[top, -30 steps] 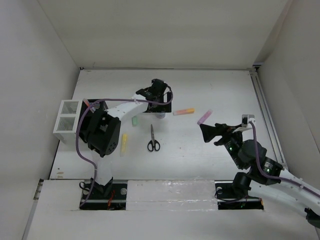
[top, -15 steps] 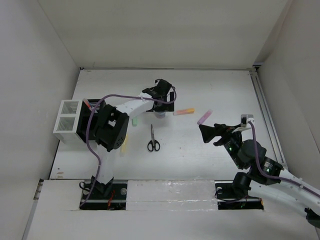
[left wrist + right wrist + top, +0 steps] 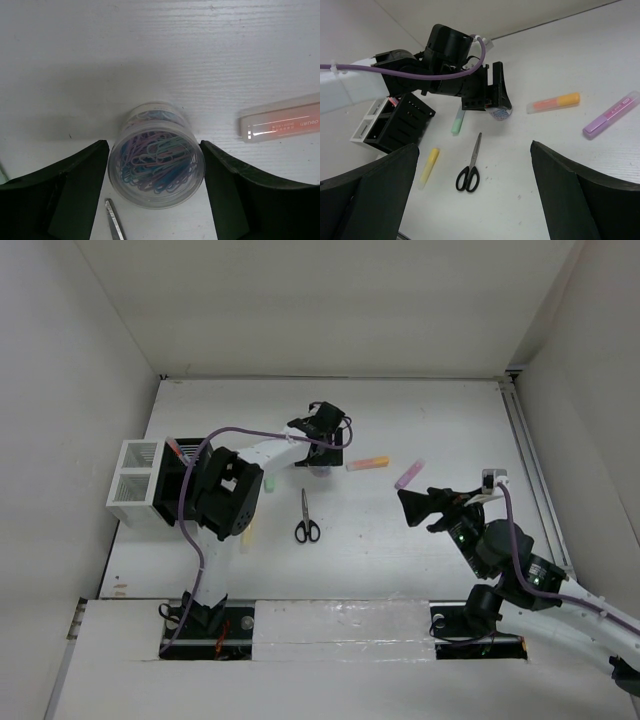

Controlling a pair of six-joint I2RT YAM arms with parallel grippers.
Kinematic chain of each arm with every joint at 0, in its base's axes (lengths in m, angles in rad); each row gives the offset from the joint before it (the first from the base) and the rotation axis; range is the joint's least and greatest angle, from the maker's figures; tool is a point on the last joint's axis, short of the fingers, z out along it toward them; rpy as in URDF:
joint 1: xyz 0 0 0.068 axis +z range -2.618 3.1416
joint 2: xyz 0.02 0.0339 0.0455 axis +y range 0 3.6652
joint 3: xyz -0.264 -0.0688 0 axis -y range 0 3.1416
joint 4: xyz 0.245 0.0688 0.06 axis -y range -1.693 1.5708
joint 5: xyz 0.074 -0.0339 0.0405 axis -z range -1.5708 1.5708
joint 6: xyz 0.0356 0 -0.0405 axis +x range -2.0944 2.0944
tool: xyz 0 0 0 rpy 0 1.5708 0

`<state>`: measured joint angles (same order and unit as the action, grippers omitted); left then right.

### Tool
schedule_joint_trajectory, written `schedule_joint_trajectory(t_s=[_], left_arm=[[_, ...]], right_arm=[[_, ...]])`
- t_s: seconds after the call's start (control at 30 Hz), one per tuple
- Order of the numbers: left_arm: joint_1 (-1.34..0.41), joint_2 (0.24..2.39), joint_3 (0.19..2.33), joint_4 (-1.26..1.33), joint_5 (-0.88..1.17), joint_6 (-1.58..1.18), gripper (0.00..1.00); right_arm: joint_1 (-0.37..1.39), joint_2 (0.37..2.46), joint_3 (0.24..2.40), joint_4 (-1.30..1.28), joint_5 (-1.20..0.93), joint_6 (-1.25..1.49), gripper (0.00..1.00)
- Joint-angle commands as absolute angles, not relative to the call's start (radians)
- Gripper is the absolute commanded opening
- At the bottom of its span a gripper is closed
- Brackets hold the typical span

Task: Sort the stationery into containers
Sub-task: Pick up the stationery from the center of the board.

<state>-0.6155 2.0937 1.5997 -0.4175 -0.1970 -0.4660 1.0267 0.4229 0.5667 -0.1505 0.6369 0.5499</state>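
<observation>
My left gripper (image 3: 322, 452) stands over a clear round tub of coloured paper clips (image 3: 156, 167), one finger touching each side; the tub rests on the table (image 3: 320, 470). My right gripper (image 3: 412, 508) is open and empty, held above the table right of centre. Black-handled scissors (image 3: 306, 518) lie mid-table. An orange highlighter (image 3: 367, 463) and a purple one (image 3: 409, 473) lie to the tub's right. A green highlighter (image 3: 458, 121) and a yellow one (image 3: 429, 166) lie to its left. The white two-compartment organiser (image 3: 135, 480) and the black one (image 3: 402, 125) stand at the left edge.
The left arm's bulky elbow (image 3: 222, 502) hangs over the yellow highlighter and beside the black organiser. White walls close in the table at the back and both sides. A rail (image 3: 528, 460) runs along the right edge.
The left arm's elbow has swung right and its gripper has shifted slightly right over the tub. The right arm has not moved.
</observation>
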Motion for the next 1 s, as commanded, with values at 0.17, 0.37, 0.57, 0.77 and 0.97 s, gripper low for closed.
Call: schedule_joint_trajectory(t_s=[0.17, 0.37, 0.57, 0.77, 0.97], left_arm=[[-0.620, 2.088, 1.635, -0.443, -0.216, -0.485, 0.36], [-0.620, 2.088, 1.681, -0.491, -0.227, -0.474, 0.00], [-0.620, 1.993, 1.795, -0.601, -0.325, -0.445, 0.00], [-0.460, 1.852, 1.888, -0.730, -0.402, -0.457, 0.00], [-0.182, 1.738, 1.917, -0.847, -0.509, -0.552, 0.00]], right_arm=[[1.020, 0.410, 0.574, -0.135, 0.627, 0.555, 0.99], [1.020, 0.400, 0.574, -0.135, 0.627, 0.555, 0.99], [1.020, 0.400, 0.574, -0.135, 0.627, 0.555, 0.99], [1.020, 0.400, 0.574, -0.135, 0.627, 0.546, 0.99], [1.020, 0.400, 0.583, -0.135, 0.637, 0.537, 0.99]])
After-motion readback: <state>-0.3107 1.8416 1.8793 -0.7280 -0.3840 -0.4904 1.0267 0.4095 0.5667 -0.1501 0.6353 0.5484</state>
